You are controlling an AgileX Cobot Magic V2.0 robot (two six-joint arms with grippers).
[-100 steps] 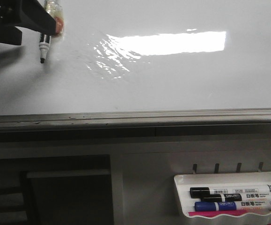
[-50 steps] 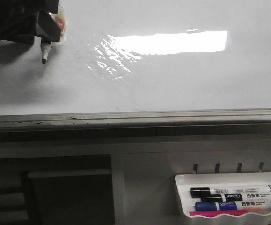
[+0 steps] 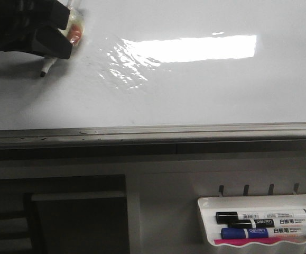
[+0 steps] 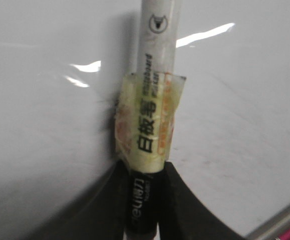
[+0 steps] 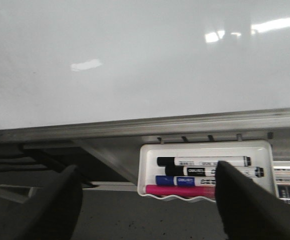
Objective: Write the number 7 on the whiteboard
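The whiteboard (image 3: pixel 195 90) fills the upper front view, glossy white with a bright rectangular reflection and a grey bottom rim (image 3: pixel 153 132). No number 7 shows on it. My left gripper (image 3: pixel 55 39) is at the board's upper left, shut on a white marker (image 3: pixel 74 29) wrapped in yellowish tape. The marker's black tip (image 3: pixel 43 73) is at the board surface. In the left wrist view the fingers (image 4: pixel 109 210) clamp the marker's black end (image 4: pixel 140 200) against the board (image 4: pixel 44 130). My right gripper (image 5: pixel 145 200) is open and empty, below the board.
A small white tray (image 3: pixel 261 225) hangs below the board at the lower right. It holds black, blue and pink markers (image 3: pixel 263 233). It also shows in the right wrist view (image 5: pixel 205 175). A dark opening (image 3: pixel 57 211) lies below the rim at left.
The left gripper has shifted and turned at the board's upper left. The marker tip has moved slightly left and down.
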